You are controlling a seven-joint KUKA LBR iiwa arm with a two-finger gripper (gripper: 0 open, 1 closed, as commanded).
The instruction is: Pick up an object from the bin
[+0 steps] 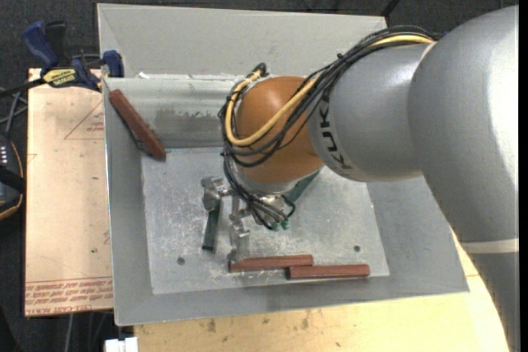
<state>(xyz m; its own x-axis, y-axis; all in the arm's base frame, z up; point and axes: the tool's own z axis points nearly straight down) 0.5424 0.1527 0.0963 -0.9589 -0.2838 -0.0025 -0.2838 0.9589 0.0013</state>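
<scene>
Two brown bars (272,262) lie just below my hand (228,214), which hangs low in the bin (165,202) beside a slim dark bar (209,233). I judge this the approach; how wide my hand stands I cannot tell. Next I need to centre on that bar.

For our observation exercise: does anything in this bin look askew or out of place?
One reddish-brown flat stick leans aslant against the back-left wall of the grey metal bin, whereas two similar sticks lie flat by the front.
</scene>
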